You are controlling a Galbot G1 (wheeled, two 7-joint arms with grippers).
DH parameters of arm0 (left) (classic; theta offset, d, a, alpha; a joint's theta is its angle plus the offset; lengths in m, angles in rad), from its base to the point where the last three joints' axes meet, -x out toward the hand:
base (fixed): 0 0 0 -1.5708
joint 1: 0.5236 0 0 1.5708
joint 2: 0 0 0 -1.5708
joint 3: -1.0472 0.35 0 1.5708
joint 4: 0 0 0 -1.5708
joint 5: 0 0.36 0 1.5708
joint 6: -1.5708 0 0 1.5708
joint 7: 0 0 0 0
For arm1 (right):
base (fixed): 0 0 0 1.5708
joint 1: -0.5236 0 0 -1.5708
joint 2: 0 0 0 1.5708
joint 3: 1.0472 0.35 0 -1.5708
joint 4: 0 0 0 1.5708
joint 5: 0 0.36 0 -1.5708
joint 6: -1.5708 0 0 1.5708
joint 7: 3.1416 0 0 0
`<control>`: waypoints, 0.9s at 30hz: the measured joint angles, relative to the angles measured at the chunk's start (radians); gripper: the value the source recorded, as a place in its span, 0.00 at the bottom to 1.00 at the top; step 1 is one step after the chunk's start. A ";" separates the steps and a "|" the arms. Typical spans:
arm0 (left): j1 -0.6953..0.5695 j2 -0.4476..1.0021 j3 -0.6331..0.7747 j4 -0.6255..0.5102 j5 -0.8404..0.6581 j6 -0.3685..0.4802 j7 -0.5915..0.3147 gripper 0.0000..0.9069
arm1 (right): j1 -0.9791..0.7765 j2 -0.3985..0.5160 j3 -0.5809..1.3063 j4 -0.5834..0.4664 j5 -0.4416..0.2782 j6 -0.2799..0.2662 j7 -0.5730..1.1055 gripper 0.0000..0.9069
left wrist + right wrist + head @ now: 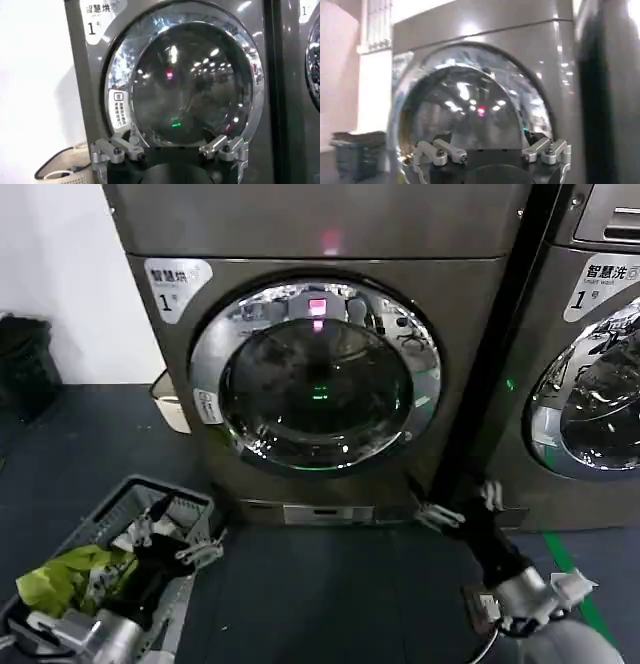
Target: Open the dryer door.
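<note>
Dryer door (316,374) shut flush against the front of the grey machine marked 1, chrome ring around dark domed glass, green and pink light reflections in it

Right gripper (455,506) low in front of the machine's lower right corner, near the base panel — jaws spread apart, nothing between them, not touching the door

Left gripper (178,534) lower left, over the grey laundry basket (120,504) with yellow-green cloth (65,576) inside — jaws also released, empty

Neighbouring machine's round door (590,404) to the right, also shut

Dark floor (320,594) below
</note>
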 joint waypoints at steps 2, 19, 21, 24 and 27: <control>0.002 -0.002 0.002 -0.003 0.005 0.001 0.001 1.00 | 0.042 -0.034 -0.051 -0.030 0.001 -0.003 0.002 1.00; 0.029 -0.021 0.015 -0.032 0.010 0.001 0.007 1.00 | 0.375 -0.051 -0.402 -0.207 -0.023 -0.026 0.022 1.00; 0.032 -0.020 0.018 -0.043 -0.005 0.007 0.008 1.00 | 0.394 -0.042 -0.426 -0.218 -0.023 -0.027 0.022 1.00; 0.027 -0.020 0.023 -0.045 -0.002 -0.002 0.000 1.00 | 0.423 -0.027 -0.461 -0.237 -0.023 -0.029 0.027 1.00; 0.030 -0.020 0.025 -0.048 -0.001 -0.010 -0.009 1.00 | 0.448 -0.015 -0.495 -0.260 -0.031 -0.029 0.034 1.00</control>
